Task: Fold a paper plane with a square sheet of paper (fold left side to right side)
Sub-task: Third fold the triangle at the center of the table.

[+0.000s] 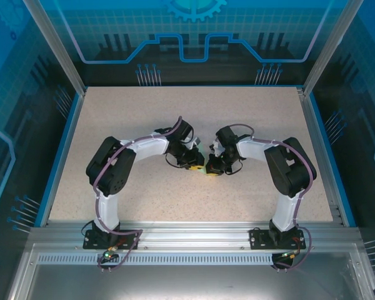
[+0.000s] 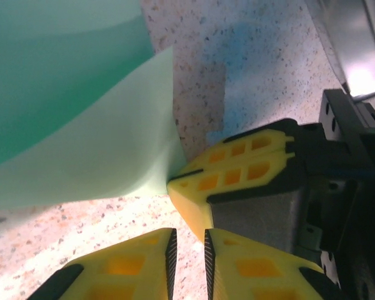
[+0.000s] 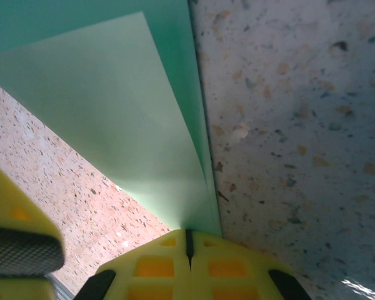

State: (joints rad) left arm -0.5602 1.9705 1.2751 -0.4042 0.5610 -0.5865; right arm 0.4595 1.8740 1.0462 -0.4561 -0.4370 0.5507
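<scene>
- Square sheet of paper point(image 3: 131, 125): judged thin, light and limp. It appears doubled into two layers, and part of it bows up off the desk point(image 3: 287, 125). It is likely to crease easily and slip from a loose hold, so it is best taken at a corner or edge.
- Right tool point(image 3: 187, 242): fingers pressed together, pinching the sheet's corner. The paper fans away from the tips.
- Left tool point(image 2: 189, 250): fingers narrowly parted, nothing between them. It sits just beside the pinched corner, clear of the paper.
- Location: the sheet is at mid-desk, between both tools.
</scene>
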